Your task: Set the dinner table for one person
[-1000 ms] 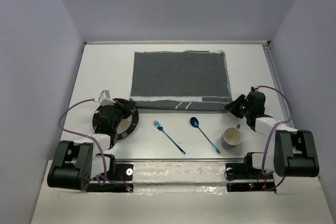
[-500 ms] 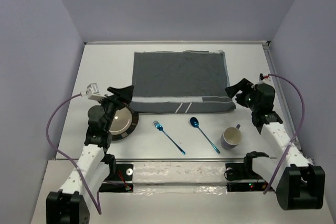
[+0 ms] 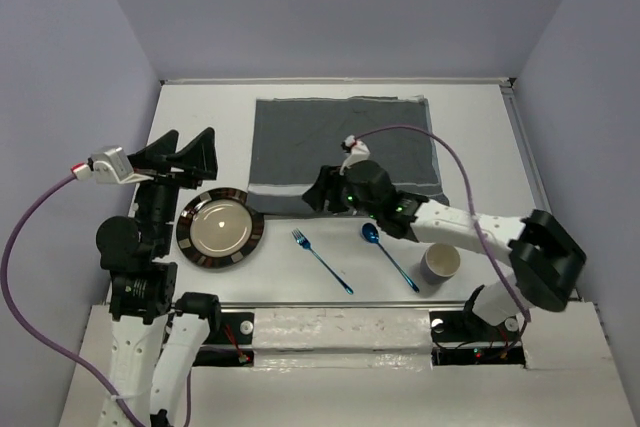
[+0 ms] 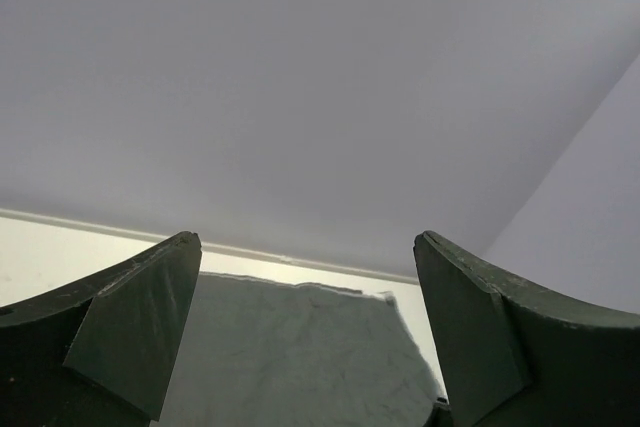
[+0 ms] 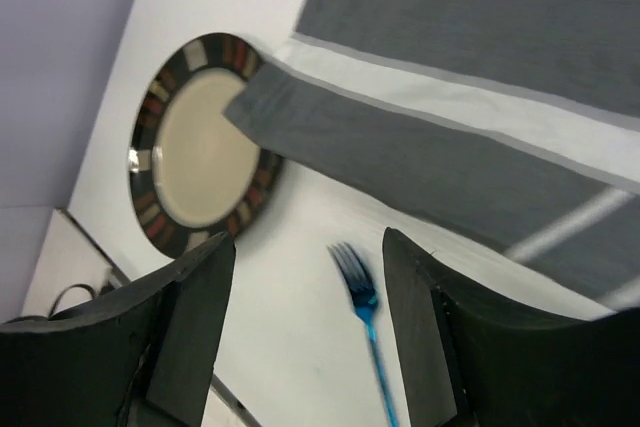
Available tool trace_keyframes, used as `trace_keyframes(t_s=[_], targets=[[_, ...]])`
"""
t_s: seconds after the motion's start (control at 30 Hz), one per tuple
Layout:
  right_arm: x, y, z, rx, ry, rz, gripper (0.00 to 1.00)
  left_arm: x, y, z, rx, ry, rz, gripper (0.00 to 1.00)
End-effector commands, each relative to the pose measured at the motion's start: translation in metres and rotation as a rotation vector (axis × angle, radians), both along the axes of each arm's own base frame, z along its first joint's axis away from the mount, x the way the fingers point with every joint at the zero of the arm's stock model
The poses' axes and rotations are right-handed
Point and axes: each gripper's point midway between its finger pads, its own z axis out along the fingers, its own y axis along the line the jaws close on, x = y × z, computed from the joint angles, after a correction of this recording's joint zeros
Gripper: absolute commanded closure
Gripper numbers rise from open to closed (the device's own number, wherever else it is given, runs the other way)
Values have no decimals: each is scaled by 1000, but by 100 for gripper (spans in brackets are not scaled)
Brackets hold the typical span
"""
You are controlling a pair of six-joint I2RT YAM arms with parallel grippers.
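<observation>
The table [image 3: 190, 127] fills the floor of the scene, white and flat, running from the arm bases at the near edge to the far wall. A grey placemat [image 3: 345, 142] lies on its far middle part, with pale stripes along the near edge.

The plate [image 3: 220, 229] sits on the table at the near left, pale in the centre with a dark patterned rim. In the right wrist view the placemat's near left corner overlaps the plate's rim. To the right of the plate a blue fork [image 3: 323, 264] lies slanted, tines toward the far left. Right of that a blue spoon [image 3: 393, 260] lies at the same slant, bowl toward the placemat. A cup [image 3: 441, 262] stands upright just right of the spoon's handle.

The left gripper [image 3: 184, 154] stands high above the table's left side, beyond the plate. It is released, its fingers spread wide with nothing between them, and its camera looks at the far wall and the placemat's far end.

The right arm reaches across to the left, over the placemat's near edge. The right gripper [image 3: 316, 192] hangs above the striped near edge, right of the plate. Its fingers are apart and grasp nothing; the fork's tines show between them.
</observation>
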Motion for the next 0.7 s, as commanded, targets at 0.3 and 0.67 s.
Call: trace_keyframes(t_s=[0.3,0.67], targets=[[-6,147,-45,148,109,46,55,-1,-1,-47,139,67,34,1],[-18,178,-113,214,317,69,54,-2,-8,-51,132,64,4,1]])
